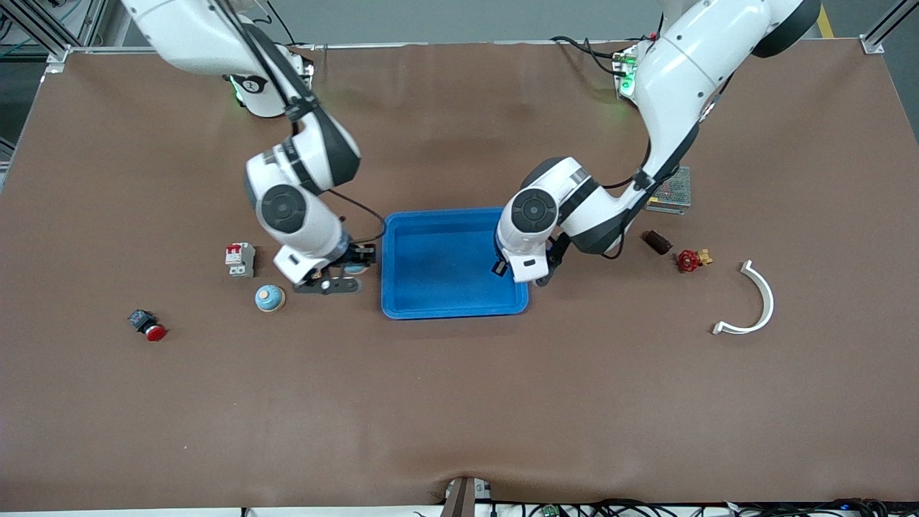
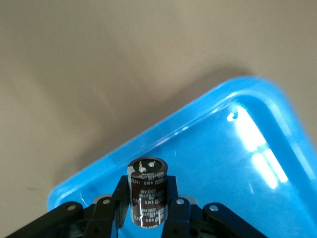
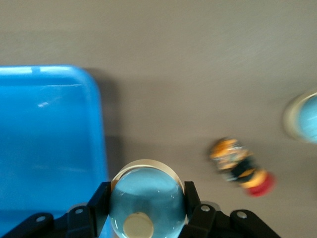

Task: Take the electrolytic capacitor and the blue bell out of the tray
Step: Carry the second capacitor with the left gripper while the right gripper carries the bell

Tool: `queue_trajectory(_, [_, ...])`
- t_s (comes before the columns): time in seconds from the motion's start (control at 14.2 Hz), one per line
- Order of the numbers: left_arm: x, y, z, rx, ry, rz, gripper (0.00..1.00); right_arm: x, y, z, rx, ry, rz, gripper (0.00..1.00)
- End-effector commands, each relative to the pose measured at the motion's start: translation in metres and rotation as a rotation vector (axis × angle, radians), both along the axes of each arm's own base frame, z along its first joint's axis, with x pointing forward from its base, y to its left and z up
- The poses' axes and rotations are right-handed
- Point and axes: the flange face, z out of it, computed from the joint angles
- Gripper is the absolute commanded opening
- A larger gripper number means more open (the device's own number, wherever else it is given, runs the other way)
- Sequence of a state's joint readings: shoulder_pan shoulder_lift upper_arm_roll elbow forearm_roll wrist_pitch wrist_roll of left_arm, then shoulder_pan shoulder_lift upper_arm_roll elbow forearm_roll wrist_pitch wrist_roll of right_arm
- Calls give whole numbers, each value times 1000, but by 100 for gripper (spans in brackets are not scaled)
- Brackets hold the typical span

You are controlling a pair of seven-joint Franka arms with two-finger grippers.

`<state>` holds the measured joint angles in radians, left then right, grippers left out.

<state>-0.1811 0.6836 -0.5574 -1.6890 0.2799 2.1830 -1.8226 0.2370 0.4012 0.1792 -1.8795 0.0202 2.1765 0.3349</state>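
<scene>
Left gripper point(image 2: 148, 208): closed on the electrolytic capacitor point(image 2: 147, 191), dark brown can clamped across its body between both fingers; positioned over the tray point(image 1: 445, 301) at the corner toward the left arm's end of the table.
Capacitor axis: long axis running out along the fingers, terminal end pointing away from the gripper; rim and bare table lying directly ahead of that end in the left wrist view.
Right gripper point(image 3: 146, 210): closed on the blue bell point(image 3: 147, 203), dome gripped at its sides; positioned over bare table just beside the tray's rim toward the right arm's end, already outside the tray.
Tray: bright blue, shallow, no other contents seen on its floor in the front view.
Governing relation: capacitor not yet past the rim, bell already past it; judged that the left arm needs a short outward carry toward its own end of the table, the right arm a further outward carry before lowering and release.
Hazard, left: brown cylinder point(image 1: 657, 242) and red valve piece point(image 1: 691, 260) lying on the table near that end.
Hazard, right: second blue bell point(image 1: 270, 298), grey breaker point(image 1: 240, 259) and red push-button point(image 1: 147, 324) near the set-down area.
</scene>
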Motion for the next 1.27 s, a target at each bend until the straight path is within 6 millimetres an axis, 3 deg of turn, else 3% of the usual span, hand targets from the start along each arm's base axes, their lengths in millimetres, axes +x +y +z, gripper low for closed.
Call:
queue_trajectory(0.0, [15, 34, 38, 40, -30, -81, 0, 22, -67, 22, 38, -11, 54, 0])
queue_trajectory(0.14, [34, 75, 49, 63, -2, -111, 0, 36, -119, 23, 48, -25, 74, 0])
queue_trajectory(0.35, [53, 124, 49, 76, 38, -154, 0, 51, -193, 21, 68, -68, 138, 0])
queue_trajectory(0.49, [59, 156, 52, 86, 63, -209, 0, 55, -226, 16, 73, -97, 172, 0])
queue_trajectory(0.78, [69, 240, 54, 83, 97, -266, 0, 48, -291, -26, 94, -94, 187, 0])
queue_trajectory(0.85, [71, 255, 51, 77, 106, -286, 0, 47, -304, -36, 114, -94, 181, 0])
queue_trajectory(1.06, [78, 309, 43, 70, 121, -355, 0, 42, -316, -47, 138, -108, 184, 0])
queue_trajectory(1.2, [79, 327, 34, 106, 121, -385, 0, 37, -325, -58, 139, -114, 196, 0])
